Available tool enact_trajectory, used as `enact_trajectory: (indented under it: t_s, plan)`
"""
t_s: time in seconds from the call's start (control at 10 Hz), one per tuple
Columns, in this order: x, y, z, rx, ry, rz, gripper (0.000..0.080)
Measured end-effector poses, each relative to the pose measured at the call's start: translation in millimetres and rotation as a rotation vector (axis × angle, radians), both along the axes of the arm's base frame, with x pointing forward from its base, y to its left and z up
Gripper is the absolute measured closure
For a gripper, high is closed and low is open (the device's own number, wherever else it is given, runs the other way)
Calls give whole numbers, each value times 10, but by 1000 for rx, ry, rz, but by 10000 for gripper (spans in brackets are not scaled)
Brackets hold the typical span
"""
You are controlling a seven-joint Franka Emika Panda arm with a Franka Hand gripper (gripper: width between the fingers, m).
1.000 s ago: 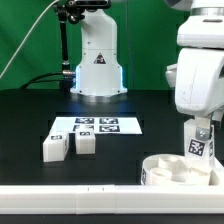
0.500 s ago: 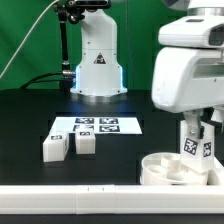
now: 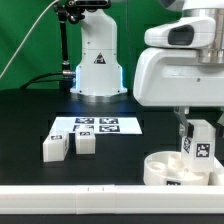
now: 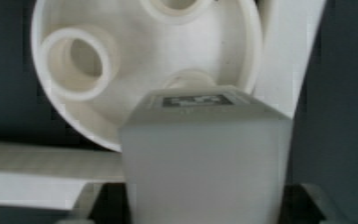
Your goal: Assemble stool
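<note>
One blocky white leg (image 3: 199, 150) (tagged) in gripper (image 3: 198, 129).

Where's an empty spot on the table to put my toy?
Bare table lies between the marker board and the seat, and on the exterior view's left of the two loose legs. It's crowded over the seat, where the claw holds a leg.

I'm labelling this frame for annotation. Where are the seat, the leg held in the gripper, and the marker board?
seat (image 3: 155, 175): exterior view, outer wall of the rim.
held leg (image 3: 199, 148): exterior view, tagged front face.
marker board (image 3: 97, 126): exterior view, middle of the sheet.
</note>
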State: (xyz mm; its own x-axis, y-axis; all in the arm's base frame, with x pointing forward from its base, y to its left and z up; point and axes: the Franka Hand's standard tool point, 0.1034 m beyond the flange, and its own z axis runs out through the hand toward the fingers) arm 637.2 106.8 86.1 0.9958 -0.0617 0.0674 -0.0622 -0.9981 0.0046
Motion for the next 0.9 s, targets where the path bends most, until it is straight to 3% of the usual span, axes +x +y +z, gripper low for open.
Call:
enact_trajectory:
  t_s: [0.9]
  plan:
    - [18, 17, -1, 58, -16, -595, 461]
